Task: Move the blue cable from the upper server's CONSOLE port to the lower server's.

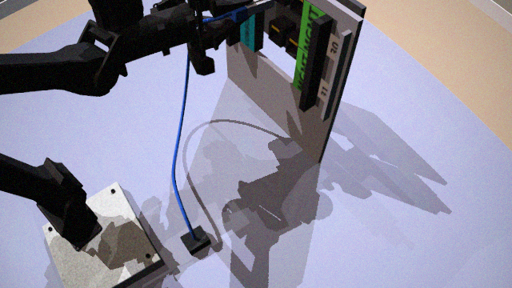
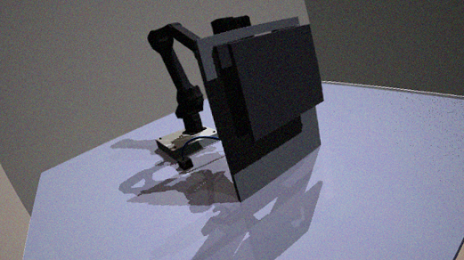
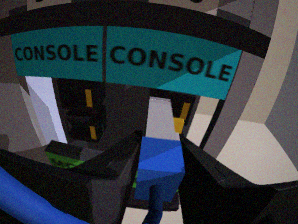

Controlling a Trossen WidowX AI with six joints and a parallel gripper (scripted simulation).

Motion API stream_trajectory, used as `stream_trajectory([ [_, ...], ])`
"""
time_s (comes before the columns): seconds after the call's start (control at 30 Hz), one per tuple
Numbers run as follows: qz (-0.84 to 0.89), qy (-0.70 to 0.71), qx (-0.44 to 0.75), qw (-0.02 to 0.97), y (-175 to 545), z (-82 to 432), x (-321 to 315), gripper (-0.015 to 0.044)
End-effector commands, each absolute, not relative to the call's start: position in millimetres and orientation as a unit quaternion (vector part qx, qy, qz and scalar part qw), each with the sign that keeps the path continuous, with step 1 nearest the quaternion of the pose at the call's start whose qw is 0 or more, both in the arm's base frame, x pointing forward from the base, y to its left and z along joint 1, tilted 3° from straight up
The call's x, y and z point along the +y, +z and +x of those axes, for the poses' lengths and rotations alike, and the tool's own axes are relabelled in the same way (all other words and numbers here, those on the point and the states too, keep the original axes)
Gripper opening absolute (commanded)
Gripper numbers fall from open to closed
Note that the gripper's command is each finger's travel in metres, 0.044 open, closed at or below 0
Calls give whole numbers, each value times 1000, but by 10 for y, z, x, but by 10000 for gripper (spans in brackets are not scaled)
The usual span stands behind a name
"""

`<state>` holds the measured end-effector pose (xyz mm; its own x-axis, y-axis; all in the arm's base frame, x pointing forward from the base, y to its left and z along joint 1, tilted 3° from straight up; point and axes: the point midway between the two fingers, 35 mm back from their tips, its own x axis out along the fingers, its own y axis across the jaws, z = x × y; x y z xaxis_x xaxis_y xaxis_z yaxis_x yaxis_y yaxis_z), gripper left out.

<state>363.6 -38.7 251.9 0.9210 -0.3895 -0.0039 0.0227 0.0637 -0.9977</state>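
Two black fingers of ours (image 3: 107,187) pinch the blue plug with its pale tip (image 3: 162,155) (image 1: 240,14) just below a teal CONSOLE label (image 3: 170,62).

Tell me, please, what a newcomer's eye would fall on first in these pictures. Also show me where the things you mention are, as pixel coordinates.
Probably the two teal CONSOLE labels (image 3: 57,53) (image 3: 167,62), side by side across the upper part of the wrist view, with the blue plug (image 3: 161,155) held between the gripper's fingers below the right-hand one. From above, the bright blue cable (image 1: 174,160) stands out, running down to a small dark block (image 1: 195,241) beside the arm's pale base plate (image 1: 114,206).
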Motion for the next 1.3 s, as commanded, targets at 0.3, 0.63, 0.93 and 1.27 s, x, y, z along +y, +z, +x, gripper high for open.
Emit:
stream_trajectory([
  [0.3,-669,-147,138,715,2529,3544,-356,0],
  [0.63,-669,-146,138,715,2528,3480,-327,0],
  [0.93,-669,-146,138,716,2528,3424,-302,0],
  [1.27,-669,-146,139,716,2527,3359,-273,0],
])
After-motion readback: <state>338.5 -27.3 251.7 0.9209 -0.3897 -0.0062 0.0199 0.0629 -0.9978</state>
